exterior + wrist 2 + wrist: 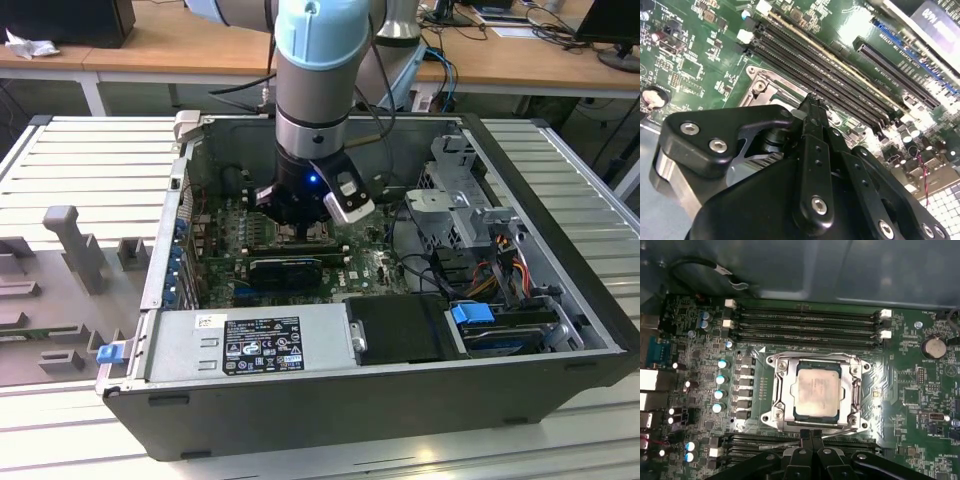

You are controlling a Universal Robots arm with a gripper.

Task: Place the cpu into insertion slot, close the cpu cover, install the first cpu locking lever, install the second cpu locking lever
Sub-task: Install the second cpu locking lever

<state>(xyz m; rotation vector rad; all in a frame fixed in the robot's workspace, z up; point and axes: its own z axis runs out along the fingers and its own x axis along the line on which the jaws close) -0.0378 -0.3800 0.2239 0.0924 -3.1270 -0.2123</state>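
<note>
chip [817, 390] seated in its socket [781, 385] on the green board [900, 385]
the steel frame [856, 385] lies closed around it; gripper [812, 436] fingertips together just beside.

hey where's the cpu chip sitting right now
In the first wrist view, the square silvery-tan cpu lies in the metal-rimmed insertion slot on the green motherboard, between two banks of long black memory slots.

One cpu [817, 390] sits in one insertion slot [776, 416] under one cpu cover [781, 371]. Four long memory slots [807, 325] run on its far side. Four blue-topped capacitors [722, 364] stand in a column beside it. One round coin battery [933, 347] lies near.
</note>
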